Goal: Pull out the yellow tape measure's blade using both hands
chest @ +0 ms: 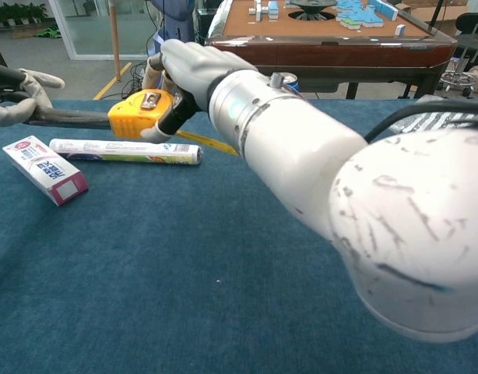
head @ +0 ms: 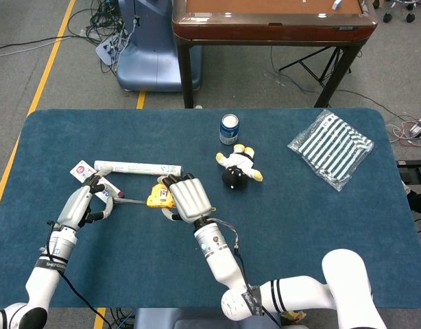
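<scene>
Tape measure [chest: 139,114], yellow-cased, hangs above the table's [head: 299,226] left half; left hand [head: 87,203] pinches its dark blade [chest: 68,118], right hand [head: 186,197] grips the case. Box [chest: 44,169] and tube [chest: 126,151] lie beneath; bare cloth in front.

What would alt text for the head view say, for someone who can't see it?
Two white robot hands stretch a yellow tape measure over a blue table: the right hand grips its case, the left hand holds the blade's end. Behind lie a can and a plush toy.
</scene>
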